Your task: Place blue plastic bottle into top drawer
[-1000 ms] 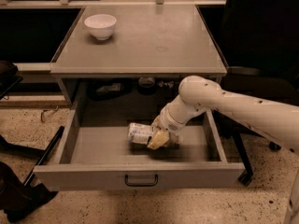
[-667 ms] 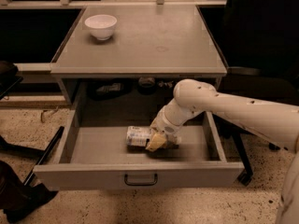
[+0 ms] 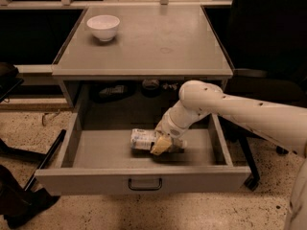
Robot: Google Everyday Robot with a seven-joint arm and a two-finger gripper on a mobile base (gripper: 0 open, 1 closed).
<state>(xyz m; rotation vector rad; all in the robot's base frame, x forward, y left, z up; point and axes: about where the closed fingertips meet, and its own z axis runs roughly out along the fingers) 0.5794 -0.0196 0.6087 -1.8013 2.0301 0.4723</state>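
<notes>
The top drawer (image 3: 72, 181) is pulled wide open below the grey tabletop (image 3: 158, 37). The blue plastic bottle (image 3: 141, 140) lies on its side near the middle of the drawer floor, with its pale label facing left. My gripper (image 3: 162, 145) reaches down into the drawer from the right on the white arm (image 3: 240, 111). Its yellowish fingers (image 3: 159, 147) are opening around the bottle's right end. The cap end of the bottle is partly hidden behind the gripper.
A white bowl (image 3: 103, 27) stands at the back left of the tabletop. Dark objects (image 3: 112, 90) sit in the shadowed back of the drawer. Dark chair legs (image 3: 43, 162) lie on the speckled floor at the left, and a dark chair base (image 3: 249, 171) stands at the right.
My gripper and the bottle have stayed in place inside the drawer. The arm's elbow has moved left.
</notes>
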